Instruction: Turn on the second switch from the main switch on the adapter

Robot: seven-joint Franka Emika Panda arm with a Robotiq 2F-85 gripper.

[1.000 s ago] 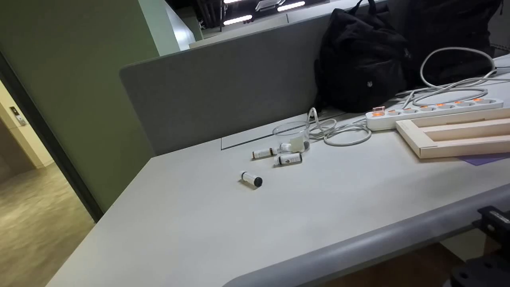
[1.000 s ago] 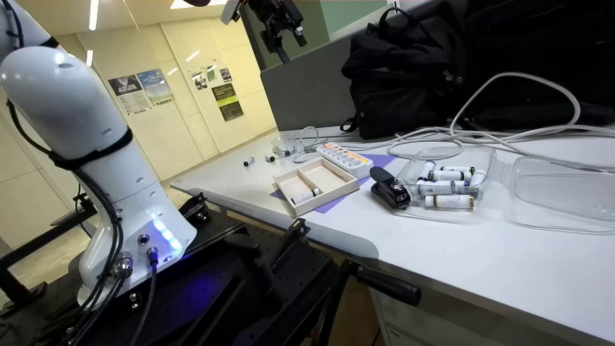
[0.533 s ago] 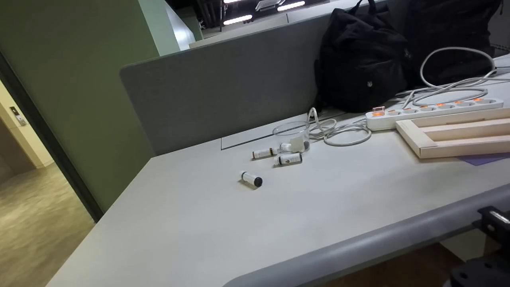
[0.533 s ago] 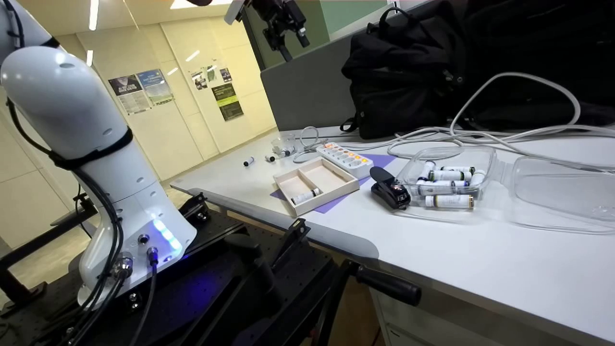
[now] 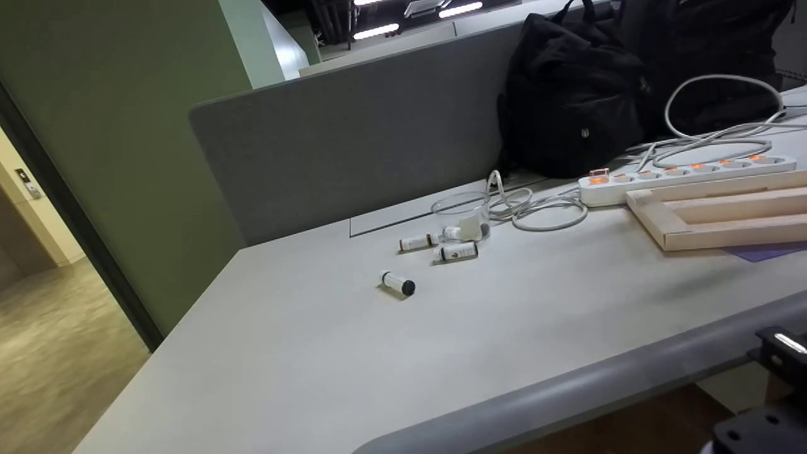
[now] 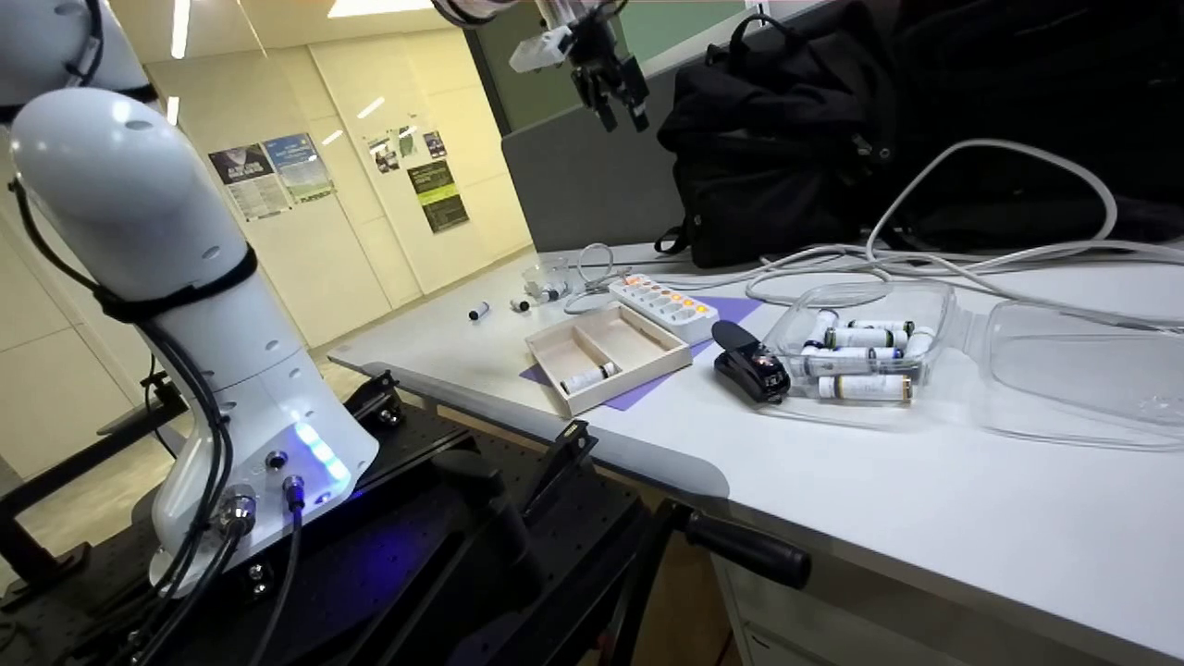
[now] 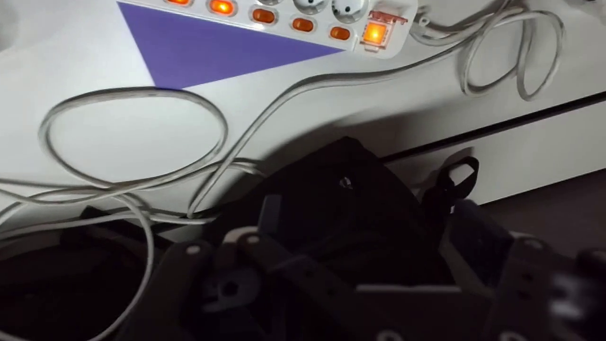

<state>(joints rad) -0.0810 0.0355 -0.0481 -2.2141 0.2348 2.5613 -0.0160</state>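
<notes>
While my jaws stand spread with nothing between them, my gripper (image 6: 624,120) hangs at the upper middle in an exterior view, well apart from the adapter (image 7: 284,21). That runs along the top edge of the wrist view, partly cut off; its main switch (image 7: 374,33) glows at the upper right of centre. Counting left from there, the second switch (image 7: 303,24) looks dull, so I judge it is off. The fourth switch (image 7: 221,6) is lit.

I take the step in hand to be the approach, with the press not yet made. In the wrist view my fingers (image 7: 478,237) show low, against the black pack (image 7: 360,208), while the adapter is up top. The next move, I think, calls for carrying me toward that upper edge until I am over the second switch, bringing the jaws together into one narrow tip, then pressing straight down. The first switch (image 7: 339,33) sits close beside my target, so I should line up before lowering.
</notes>
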